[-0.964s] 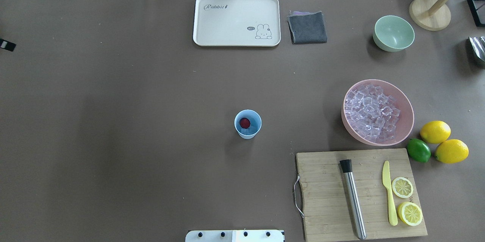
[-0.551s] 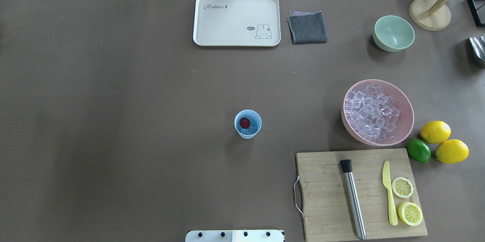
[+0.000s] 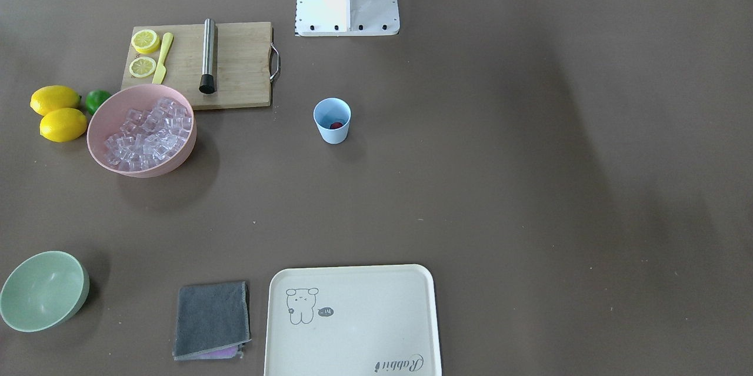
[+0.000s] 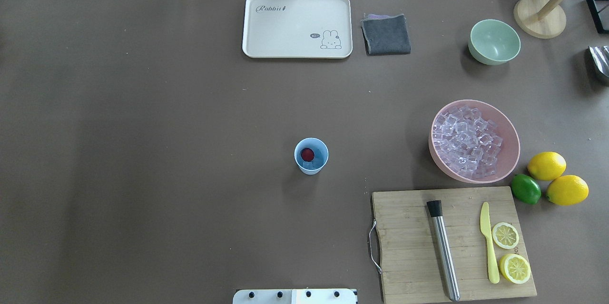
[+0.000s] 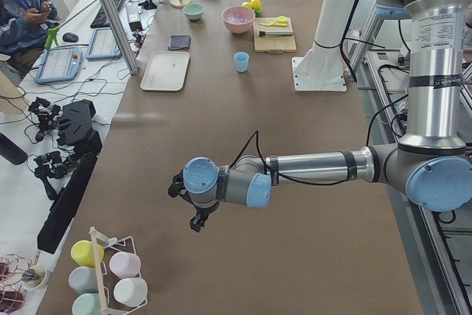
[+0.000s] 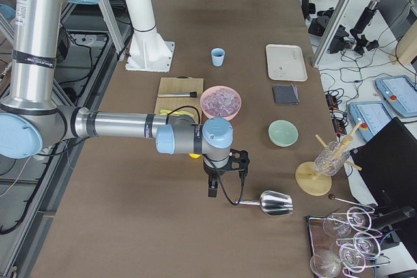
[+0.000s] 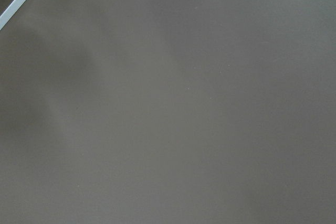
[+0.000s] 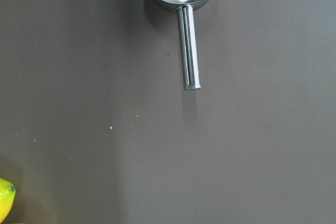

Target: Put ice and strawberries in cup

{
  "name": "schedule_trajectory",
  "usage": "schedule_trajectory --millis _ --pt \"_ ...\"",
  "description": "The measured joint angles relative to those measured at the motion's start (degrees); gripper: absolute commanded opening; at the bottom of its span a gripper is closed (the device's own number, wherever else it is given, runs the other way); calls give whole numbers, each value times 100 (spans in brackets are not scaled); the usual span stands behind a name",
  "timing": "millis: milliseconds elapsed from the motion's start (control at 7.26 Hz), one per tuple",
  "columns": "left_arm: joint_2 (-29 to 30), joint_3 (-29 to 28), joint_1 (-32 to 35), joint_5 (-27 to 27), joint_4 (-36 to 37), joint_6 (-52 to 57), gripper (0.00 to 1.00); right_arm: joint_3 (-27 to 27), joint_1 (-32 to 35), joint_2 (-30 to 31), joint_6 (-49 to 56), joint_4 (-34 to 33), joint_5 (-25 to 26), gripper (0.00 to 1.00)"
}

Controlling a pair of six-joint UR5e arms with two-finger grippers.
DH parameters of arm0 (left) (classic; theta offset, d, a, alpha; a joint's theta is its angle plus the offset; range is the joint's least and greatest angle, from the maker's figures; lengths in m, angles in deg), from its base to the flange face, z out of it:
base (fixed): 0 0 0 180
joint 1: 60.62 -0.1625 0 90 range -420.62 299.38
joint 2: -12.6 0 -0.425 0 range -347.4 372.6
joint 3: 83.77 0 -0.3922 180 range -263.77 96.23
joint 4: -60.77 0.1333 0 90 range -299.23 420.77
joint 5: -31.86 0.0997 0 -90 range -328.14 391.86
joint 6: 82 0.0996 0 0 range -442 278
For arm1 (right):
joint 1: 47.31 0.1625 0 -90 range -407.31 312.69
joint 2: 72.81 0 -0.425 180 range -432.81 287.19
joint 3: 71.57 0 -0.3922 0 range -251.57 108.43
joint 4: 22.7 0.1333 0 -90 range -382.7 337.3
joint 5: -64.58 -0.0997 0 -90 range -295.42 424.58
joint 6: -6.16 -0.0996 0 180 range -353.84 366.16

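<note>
The light-blue cup [image 4: 311,155] stands upright mid-table, also in the front view [image 3: 332,120]. Inside it lies a red strawberry [image 4: 307,154]. Ice cubes [image 4: 466,142] fill the pink bowl [image 4: 509,152] to its right. My left gripper [image 5: 195,219] hangs over bare table far to the left, seen only from the side; it is open. My right gripper [image 6: 212,190] hangs far to the right, near a metal scoop [image 6: 273,203] lying on the table; it is open too.
A cutting board [image 4: 409,247] holds a metal muddler [image 4: 443,251], a yellow knife [image 4: 487,242] and lemon halves. Two lemons [image 4: 546,165] and a lime [image 4: 525,189] lie beside the pink bowl. A tray [image 4: 297,9], a grey cloth [image 4: 385,34] and a green bowl [image 4: 494,41] are at the back.
The dark tip of my left gripper at the overhead view's left edge has moved out of that view. The cup and its contents have not moved.
</note>
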Motion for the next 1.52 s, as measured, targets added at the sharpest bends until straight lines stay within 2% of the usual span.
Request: schedule_trajectory --millis 551,827,1102,1516 --pt "-68 -118 28 253 57 -7 98 -2 27 -30 -9 3 -1 100" --pt "11 -53 28 359 423 -14 98 2 27 -38 -9 9 -7 100" --pt "42 57 30 752 741 -18 98 1 27 -57 -7 10 -10 100" --pt "63 102 32 902 768 -12 98 -4 27 -62 -1 10 -10 100"
